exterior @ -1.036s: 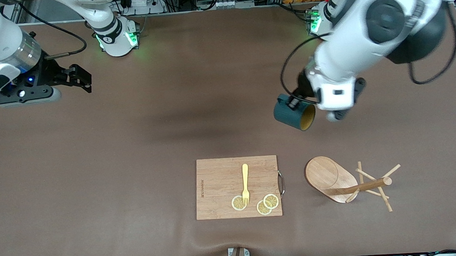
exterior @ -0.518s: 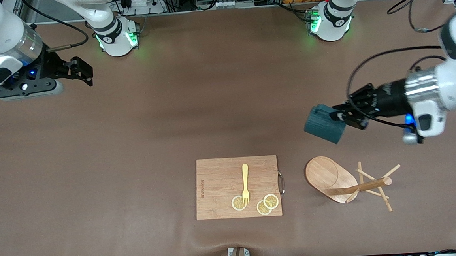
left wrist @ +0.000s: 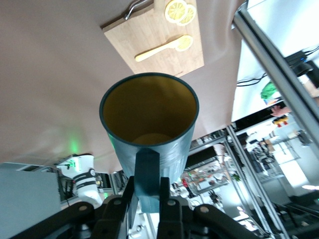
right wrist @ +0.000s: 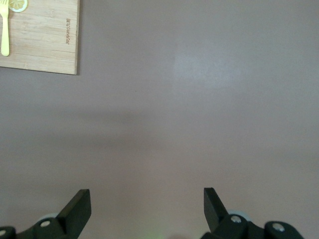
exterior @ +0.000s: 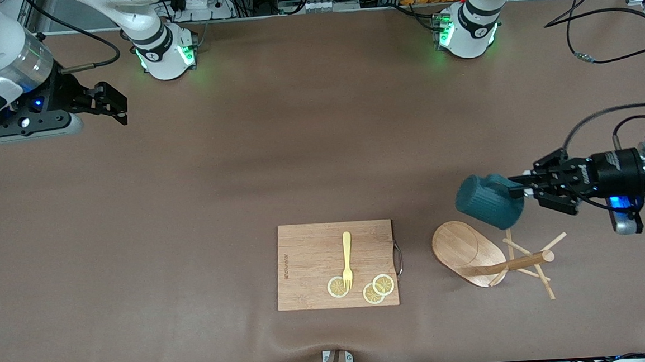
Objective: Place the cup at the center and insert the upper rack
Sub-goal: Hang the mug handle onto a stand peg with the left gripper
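Observation:
The dark teal cup (exterior: 489,201) hangs on its side in the air, just over the farther edge of the upper rack. My left gripper (exterior: 520,194) is shut on the cup's handle. In the left wrist view the cup (left wrist: 149,119) shows its yellowish inside, and my left gripper (left wrist: 148,196) clamps the handle. The upper rack, a wooden mug tree, stands upright on the table at the left arm's end, with its oval base (exterior: 464,248) flat and its pole (exterior: 520,262) and pegs above it. My right gripper (exterior: 113,107) is open and empty in the air at the right arm's end; it also shows in the right wrist view (right wrist: 147,206).
A rectangular wooden cutting board (exterior: 310,260) with a metal handle lies near the front camera at mid-table, beside the rack. It carries a yellow fork (exterior: 347,260) and lemon slices (exterior: 383,284). The board also shows in both wrist views (left wrist: 169,59) (right wrist: 45,40).
My left arm has swung the cup from over mid-table toward the left arm's end and the rack, and the cup has turned. My right gripper has barely moved.

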Controlling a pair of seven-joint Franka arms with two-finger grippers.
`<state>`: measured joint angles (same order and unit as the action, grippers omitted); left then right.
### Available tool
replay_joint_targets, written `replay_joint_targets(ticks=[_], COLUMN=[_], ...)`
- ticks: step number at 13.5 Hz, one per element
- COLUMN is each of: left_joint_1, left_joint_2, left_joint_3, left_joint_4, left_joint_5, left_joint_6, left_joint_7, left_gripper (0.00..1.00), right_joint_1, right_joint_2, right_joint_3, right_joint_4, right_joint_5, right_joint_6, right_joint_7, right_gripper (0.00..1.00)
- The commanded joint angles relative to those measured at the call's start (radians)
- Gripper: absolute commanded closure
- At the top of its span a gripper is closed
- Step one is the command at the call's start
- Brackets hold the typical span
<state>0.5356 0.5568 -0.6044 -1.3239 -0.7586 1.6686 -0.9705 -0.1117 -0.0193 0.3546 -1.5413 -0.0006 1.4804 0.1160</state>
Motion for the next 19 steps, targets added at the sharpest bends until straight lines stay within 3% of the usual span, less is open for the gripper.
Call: replay_joint_targets(ticks=[1, 11, 19], left_joint_1=[0.01, 0.02, 0.029], left_joint_2=[0.029, 0.123, 0.176], left_joint_3=[-0.012, -0.012, -0.003], left_joint_4=[-0.003, -0.004, -0.003], left_joint_5=[-0.028, -0.031, -0.053], left_joint_6=[0.039, 0.141, 0.151], left_joint_7=[0.025, 0.085, 0.176], left_gripper=[0.99, 0.99, 0.99], right_joint_1=[-0.003, 0.006, 0.01], right_joint_2=[-0.002, -0.005, -0.001], right_joint_3=[-0.005, 0.0, 0.0], right_joint_4=[0.006, -0.002, -0.005], right_joint_5=[0.014, 0.014, 0.014], right_joint_6=[0.004, -0.006, -0.002], right_joint_7=[-0.073, -0.07, -0.061], right_gripper=[0.0, 0.0, 0.0])
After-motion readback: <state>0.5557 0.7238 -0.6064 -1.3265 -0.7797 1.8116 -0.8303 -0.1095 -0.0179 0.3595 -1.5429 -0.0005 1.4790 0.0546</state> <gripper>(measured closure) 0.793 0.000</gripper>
